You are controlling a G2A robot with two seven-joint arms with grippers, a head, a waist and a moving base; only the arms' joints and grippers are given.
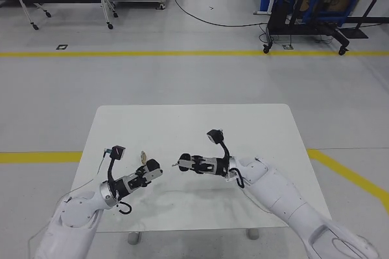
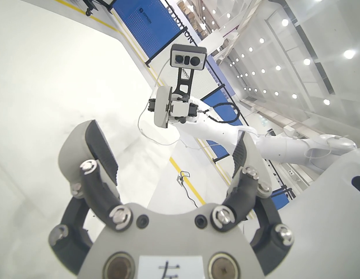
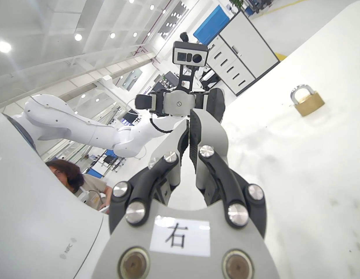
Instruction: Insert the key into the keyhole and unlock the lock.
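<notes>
Brass padlock (image 3: 307,103) lies unheld on the desk (image 1: 246,129), just beside the open, empty left claw (image 2: 167,132). Right claw (image 3: 193,123) is closed on what looks like the key (image 1: 175,166). Pushing it at a loose lock would likely skid the lock away.

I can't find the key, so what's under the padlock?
The padlock lies flat on the white table, nothing poking out from its edges. Anything beneath its brass body is covered.
</notes>
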